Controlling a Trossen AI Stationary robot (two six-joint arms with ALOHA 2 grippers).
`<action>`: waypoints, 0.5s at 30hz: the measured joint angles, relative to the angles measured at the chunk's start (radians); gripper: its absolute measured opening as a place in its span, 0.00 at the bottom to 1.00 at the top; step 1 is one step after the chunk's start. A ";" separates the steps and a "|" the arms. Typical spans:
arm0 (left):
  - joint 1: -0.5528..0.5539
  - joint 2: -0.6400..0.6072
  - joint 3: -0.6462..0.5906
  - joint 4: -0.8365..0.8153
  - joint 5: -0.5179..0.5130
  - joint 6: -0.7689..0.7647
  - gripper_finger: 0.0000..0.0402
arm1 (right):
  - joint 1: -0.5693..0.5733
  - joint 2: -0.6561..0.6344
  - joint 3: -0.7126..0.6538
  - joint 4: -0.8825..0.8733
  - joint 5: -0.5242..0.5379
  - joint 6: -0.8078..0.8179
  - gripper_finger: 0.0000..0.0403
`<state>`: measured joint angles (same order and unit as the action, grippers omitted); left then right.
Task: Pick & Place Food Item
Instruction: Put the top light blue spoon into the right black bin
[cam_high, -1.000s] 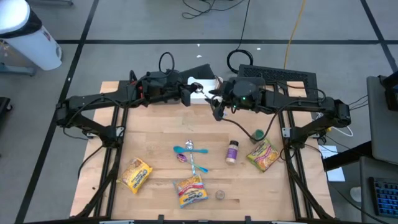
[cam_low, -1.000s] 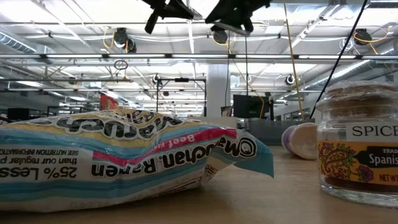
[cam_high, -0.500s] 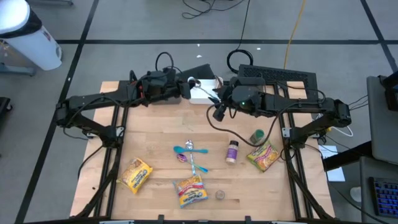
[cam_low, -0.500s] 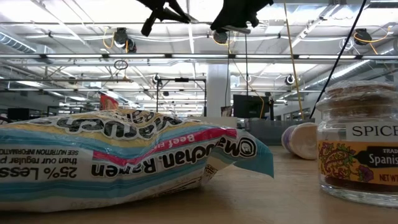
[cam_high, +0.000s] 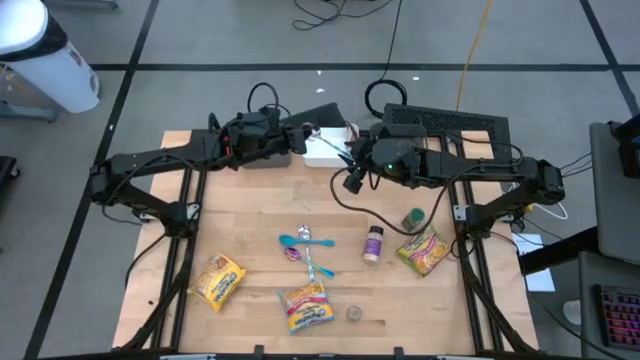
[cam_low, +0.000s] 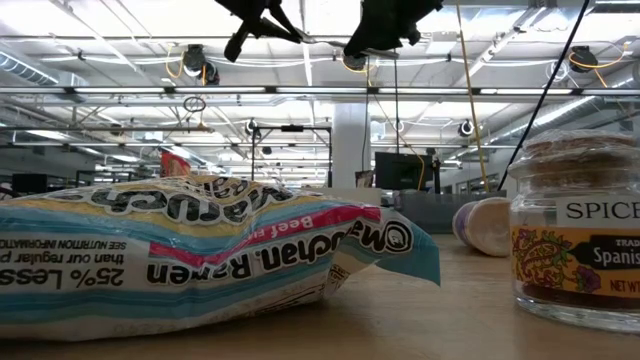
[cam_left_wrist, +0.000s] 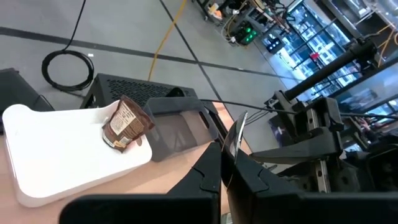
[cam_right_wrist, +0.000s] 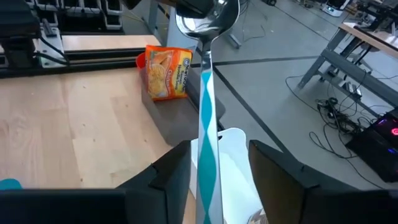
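Colours here are pretty loud – the ramen pack (cam_low: 200, 250) up front is white with teal and pink bands, the other noodle bag (cam_right_wrist: 166, 73) is orange-yellow. Spoon (cam_right_wrist: 207, 93) has a teal-and-white swirled handle with a shiny silver bowl. White tray (cam_left_wrist: 62, 149), brown wrapper (cam_left_wrist: 126, 123), pale wood table (cam_high: 240, 215) – arms are black.

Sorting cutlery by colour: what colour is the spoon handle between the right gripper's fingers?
Teal and white swirls on the spoon handle, under a shiny metal bowl; clearest in the right wrist view.

grey taped floor (cam_high: 200, 40), coiled cables (cam_high: 385, 95)
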<state>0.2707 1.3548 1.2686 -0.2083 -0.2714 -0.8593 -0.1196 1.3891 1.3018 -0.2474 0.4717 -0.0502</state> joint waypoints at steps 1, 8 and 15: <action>0.000 0.000 0.000 0.000 0.000 0.000 0.02 | 0.000 0.000 0.000 -0.003 0.000 0.000 0.35; 0.000 0.000 0.000 0.000 -0.002 -0.003 0.02 | 0.000 0.000 0.000 -0.018 -0.005 0.000 0.17; 0.000 0.000 0.000 0.001 -0.003 -0.004 0.02 | 0.000 0.000 0.000 -0.017 -0.006 -0.005 0.07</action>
<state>0.2710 1.3548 1.2686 -0.2077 -0.2749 -0.8631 -0.1196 1.3891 1.3018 -0.2646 0.4660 -0.0551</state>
